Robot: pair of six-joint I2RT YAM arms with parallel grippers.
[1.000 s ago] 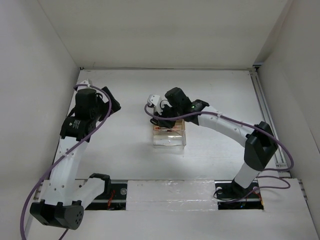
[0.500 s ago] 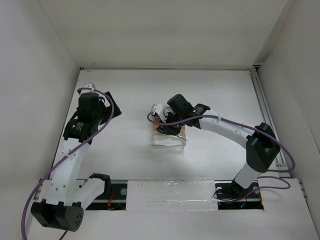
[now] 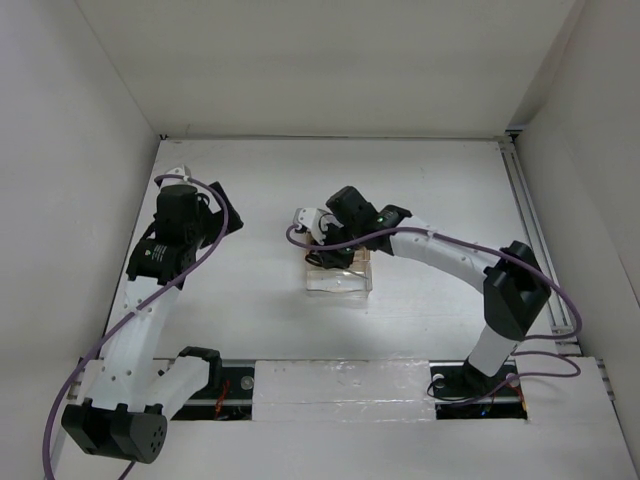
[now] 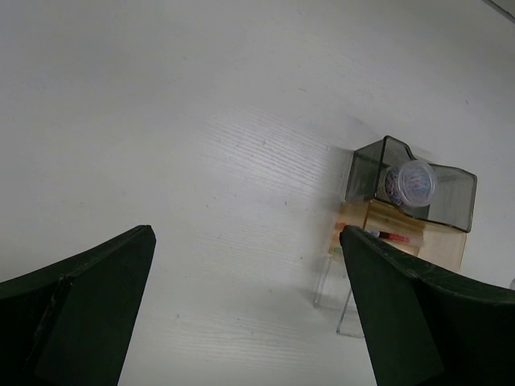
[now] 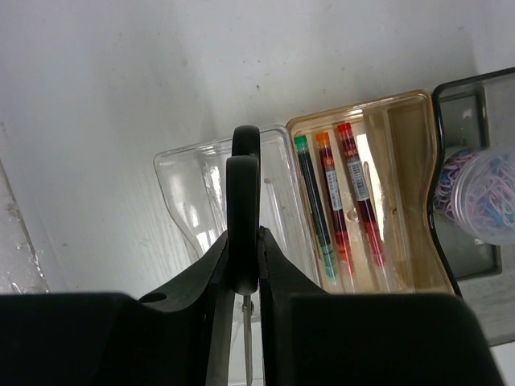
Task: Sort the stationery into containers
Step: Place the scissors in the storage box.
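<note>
Small black-handled scissors (image 5: 244, 201) hang blades down in my right gripper (image 5: 244, 241), which is shut on their handle above the clear bin (image 5: 189, 189). Beside it, the amber bin (image 5: 402, 161) holds three thin pens (image 5: 334, 201) lying side by side. The smoky grey bin (image 5: 475, 92) holds a round pale piece (image 5: 483, 193) with coloured clips inside. From above, the row of bins (image 3: 338, 282) sits mid-table under the right gripper (image 3: 322, 240). My left gripper (image 4: 246, 233) stands wide open over bare table, left of the bins (image 4: 402, 233), holding nothing.
White walls close in the table on the left, back and right. A rail (image 3: 540, 230) runs along the right edge. The left arm (image 3: 160, 250) stands over the left side of the table, well apart from the bins.
The right gripper, still holding the scissors, has shifted slightly over the bins. The left arm moved a little early on, then stayed put.
</note>
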